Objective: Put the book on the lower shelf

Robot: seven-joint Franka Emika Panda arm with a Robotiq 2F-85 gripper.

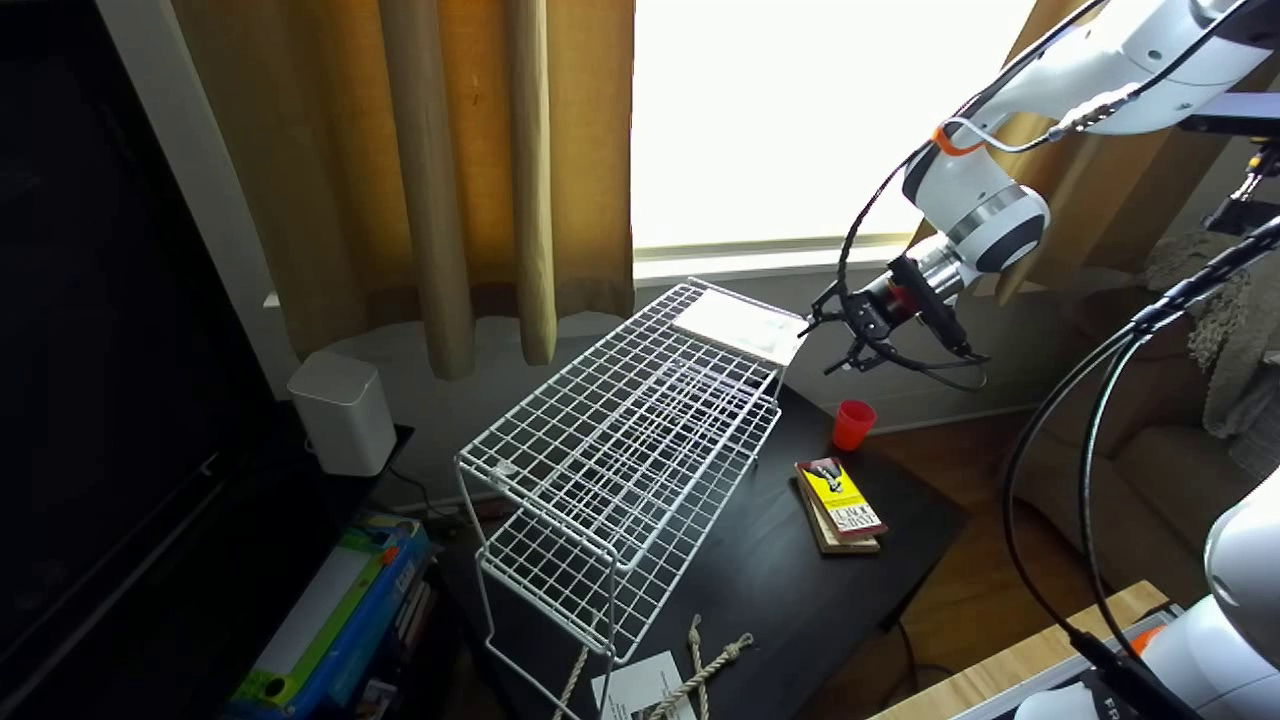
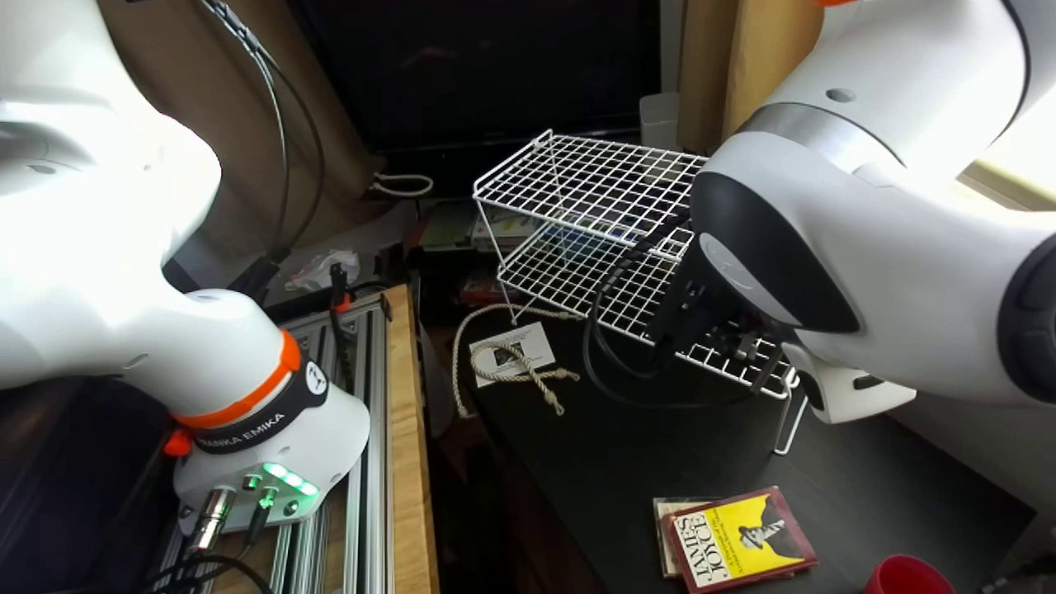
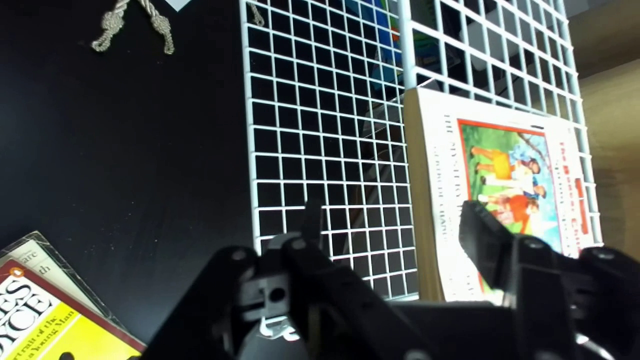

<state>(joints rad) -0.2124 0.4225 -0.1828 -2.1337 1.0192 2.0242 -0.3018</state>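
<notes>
So my fingers (image 3: 482,235) are apart, nothing pinched, and one overlaps the book (image 3: 510,185) in my wrist view (can't tell if we're touching). It's lying flat at one end of the top grid (image 3: 500,53). Close crooked and I'd probably just shove it instead of gripping it. Later, coming in too high, I'd likely snag the top grid before reaching the lower shelf (image 3: 327,155) underneath.

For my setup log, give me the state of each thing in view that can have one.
Gripper: open
White book: closed, flat on the rack's top grid
Lower shelf: not yet holding the white book
Yellow book: closed, stacked atop another
Book beneath it: flat, partly covered
Red cup: upright
Rope: loosely looped, ends knotted
White sheet: flat, partly under the rope
Base lights: lit green
Large screen: dark
</notes>
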